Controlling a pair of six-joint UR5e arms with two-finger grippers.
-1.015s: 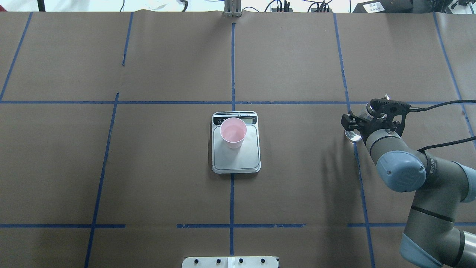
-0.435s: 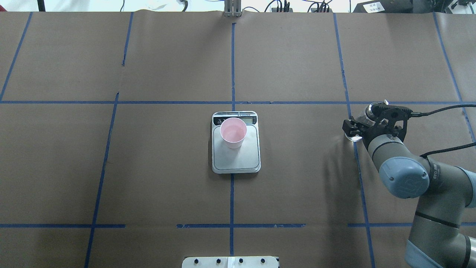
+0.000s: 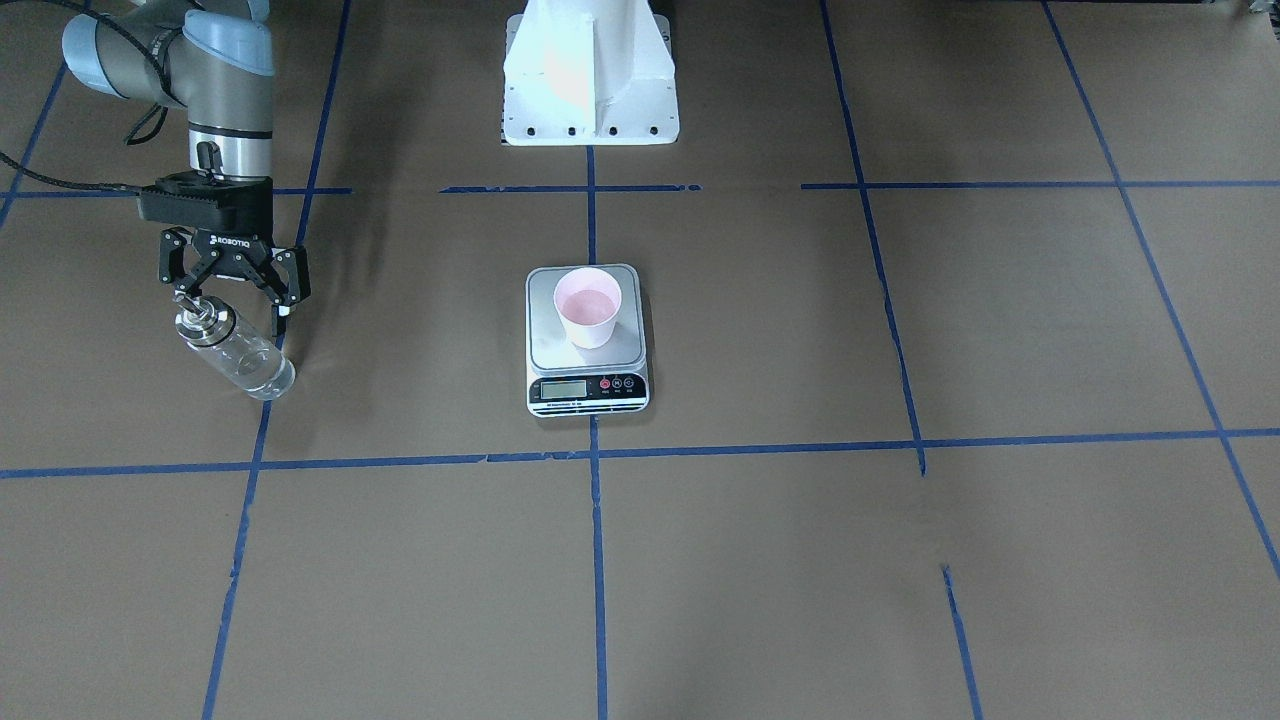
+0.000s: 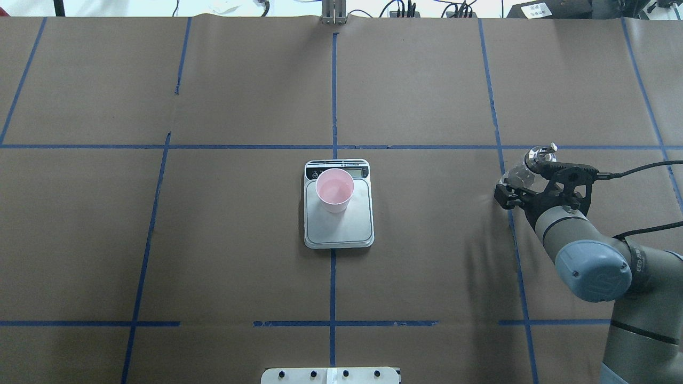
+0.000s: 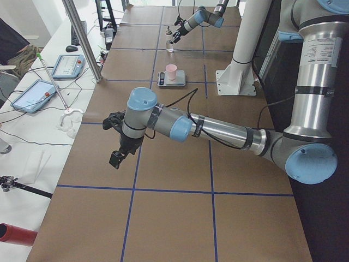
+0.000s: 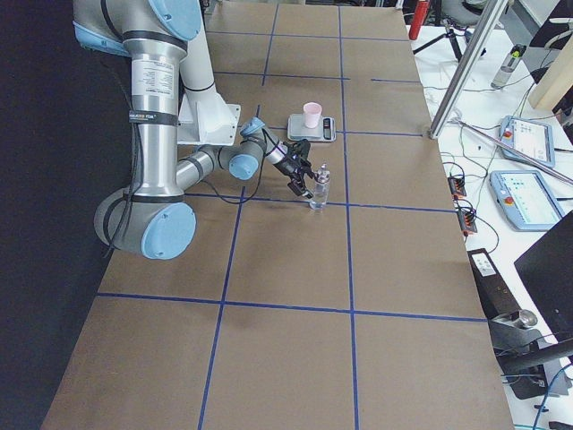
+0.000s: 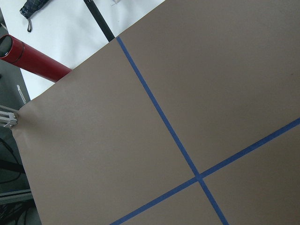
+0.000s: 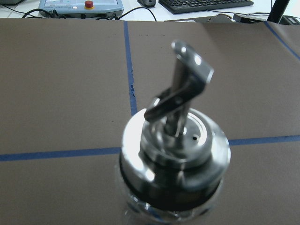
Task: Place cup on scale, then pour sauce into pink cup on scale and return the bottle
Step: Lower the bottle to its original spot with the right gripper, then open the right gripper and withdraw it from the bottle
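**Open claw at the bottle; cup already on the scale**

The bottle (image 3: pixel 238 357) stands upright on the brown table (image 3: pixel 800 560), well off to the robot's right and well apart from the scale (image 3: pixel 545 352). The right gripper (image 3: pixel 232 303) hovers beside it, on the robot's side, with the jaws spread wide and gripping nothing. Whether a finger brushes the metal collar (image 8: pixel 173 154) cannot be told. The right wrist view looks at a slant on the collar and the bent spout (image 8: pixel 187 79).

The cup (image 3: pixel 588 305) sits upright on the scale's steel platform, toward the display end, so the first step looks done. The open claw fits either a pick-up before the pour or the let-go of the return, and these views do not settle which. A pick-up calls for moving in and closing on the glass body under the collar. A return calls for backing away level from the bottle.

The bottle's glass shows clear sauce, but its level is unreadable. Whether the cup holds any liquid cannot be told.

The left gripper (image 5: pixel 115 158) hangs over bare table far to the left, its jaws open.
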